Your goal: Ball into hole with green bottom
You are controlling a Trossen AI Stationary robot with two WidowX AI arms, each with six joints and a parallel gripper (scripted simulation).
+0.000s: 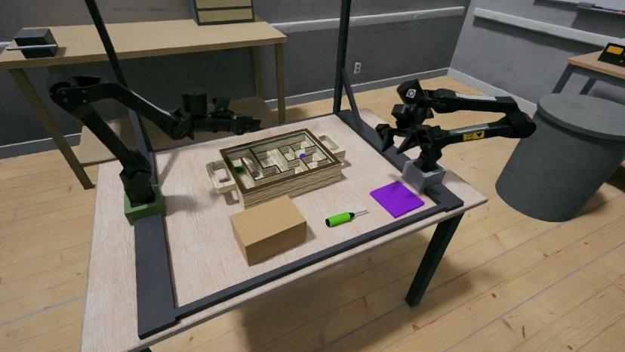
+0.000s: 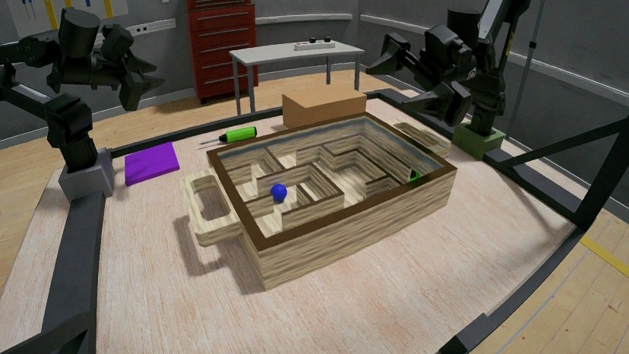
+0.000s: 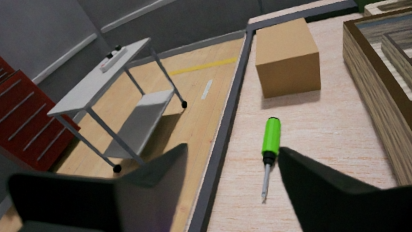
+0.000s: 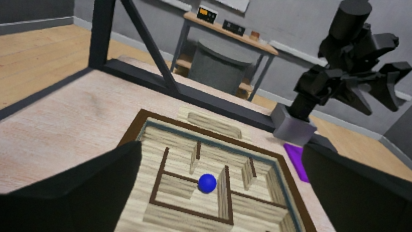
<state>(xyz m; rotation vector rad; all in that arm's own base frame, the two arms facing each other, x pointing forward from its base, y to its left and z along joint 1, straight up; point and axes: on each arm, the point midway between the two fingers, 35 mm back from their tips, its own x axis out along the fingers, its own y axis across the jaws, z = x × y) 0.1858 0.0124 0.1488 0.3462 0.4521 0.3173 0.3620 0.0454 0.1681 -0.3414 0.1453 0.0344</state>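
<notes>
The wooden maze board point(image 1: 279, 164) lies flat in the middle of the table, with a handle at each short end. The blue ball point(image 1: 302, 155) rests in a maze lane near the end that faces the purple mat; it also shows in the exterior view point(image 2: 278, 191) and in the right wrist view point(image 4: 207, 183). The green-bottomed hole point(image 1: 238, 170) is at the opposite end, and I see its green edge point(image 2: 413, 176) behind a wall. My left gripper point(image 1: 389, 135) is open and empty, up in the air beside the table's edge. My right gripper point(image 1: 255, 124) is open wide and empty, above and behind the board.
A cardboard box point(image 1: 268, 228) stands in front of the board. A green-handled screwdriver point(image 1: 340, 218) and a purple mat point(image 1: 396, 198) lie between the box and the left arm's grey base. A dark frame rail runs along the table's edges.
</notes>
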